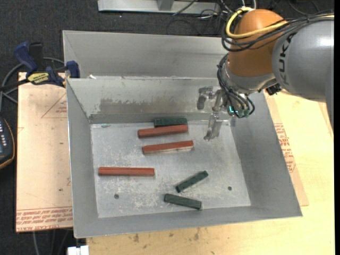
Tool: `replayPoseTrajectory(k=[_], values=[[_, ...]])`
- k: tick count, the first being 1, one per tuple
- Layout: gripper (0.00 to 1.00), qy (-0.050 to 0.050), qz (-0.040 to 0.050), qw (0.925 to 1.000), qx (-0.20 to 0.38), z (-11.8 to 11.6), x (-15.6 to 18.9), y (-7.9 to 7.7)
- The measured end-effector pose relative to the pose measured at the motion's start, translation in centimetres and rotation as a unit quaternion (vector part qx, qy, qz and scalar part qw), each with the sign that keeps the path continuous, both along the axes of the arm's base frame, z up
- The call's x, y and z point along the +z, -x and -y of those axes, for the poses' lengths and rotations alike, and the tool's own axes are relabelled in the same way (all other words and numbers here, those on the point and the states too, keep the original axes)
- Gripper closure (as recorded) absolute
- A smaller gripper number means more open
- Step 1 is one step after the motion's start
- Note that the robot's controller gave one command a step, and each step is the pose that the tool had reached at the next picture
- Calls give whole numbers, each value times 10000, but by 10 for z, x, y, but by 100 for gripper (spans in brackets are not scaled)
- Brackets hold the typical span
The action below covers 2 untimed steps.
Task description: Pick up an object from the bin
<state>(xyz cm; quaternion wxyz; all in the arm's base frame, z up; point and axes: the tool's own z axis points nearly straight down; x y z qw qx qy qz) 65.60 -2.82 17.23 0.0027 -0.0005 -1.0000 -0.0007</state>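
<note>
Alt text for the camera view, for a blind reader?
The gripper hangs low at the back right of the grey bin. Left of it and toward the front lie three red-brown bars and three dark green bars.

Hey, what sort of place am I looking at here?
Most likely a robotics lab's grasp-testing cell: a robot arm reaches over a grey metal bin of loose red-brown bars and dark green bars, with cables strewn on the floor behind.
</note>
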Motion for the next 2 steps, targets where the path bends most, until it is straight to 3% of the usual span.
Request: replayPoseTrajectory(k=[1,2], values=[[0,-5,27,9991,425,-28,-101,1],[100,-1,82,9991,422,-27,-93,-3]])
